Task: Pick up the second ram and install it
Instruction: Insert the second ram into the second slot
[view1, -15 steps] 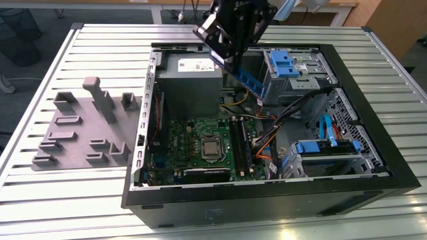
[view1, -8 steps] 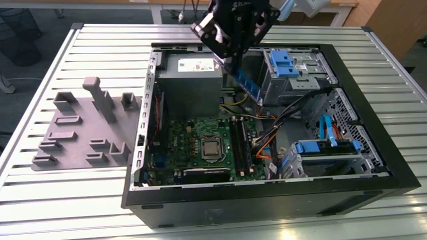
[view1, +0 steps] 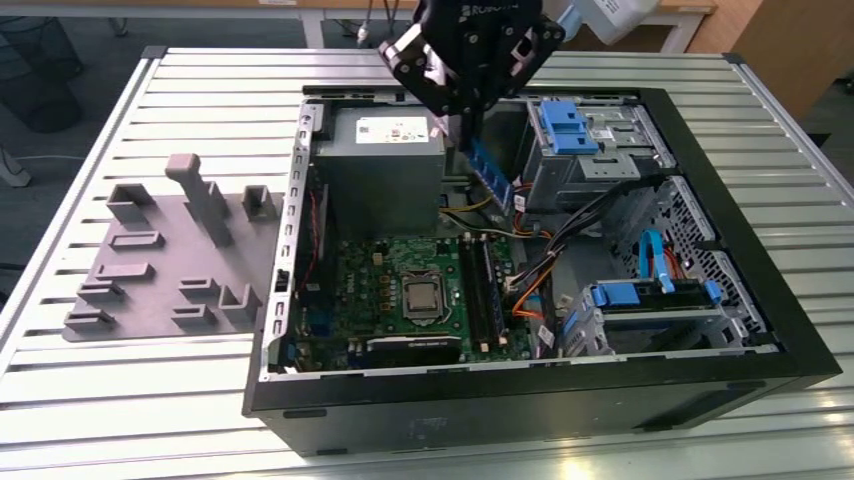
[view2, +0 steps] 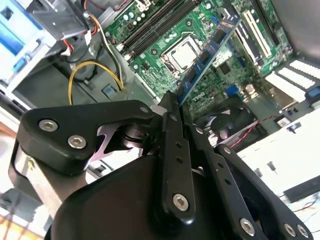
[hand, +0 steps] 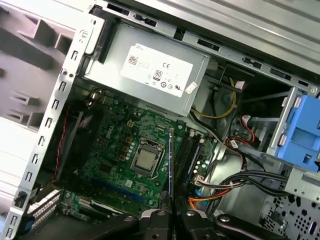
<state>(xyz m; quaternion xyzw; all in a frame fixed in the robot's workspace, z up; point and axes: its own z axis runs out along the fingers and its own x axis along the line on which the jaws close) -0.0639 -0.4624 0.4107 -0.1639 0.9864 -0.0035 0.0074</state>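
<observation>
- The second ram (view2: 207, 50) is held clamped in the gripper (view2: 170, 107), above the motherboard (hand: 120, 145).
- It should be squared with the empty slot (judged from its present tilt).

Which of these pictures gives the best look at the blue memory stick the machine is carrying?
The second wrist view: the second ram shows its broad face and chips, held in the pincer. The first wrist view sees it edge-on, a thin line. The exterior view shows it small, below the pincer.

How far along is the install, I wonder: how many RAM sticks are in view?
1 for certain: the second ram, clamped at one end in the gripper and held over the open computer case. Another may already sit in the motherboard slots; I cannot tell.
</observation>
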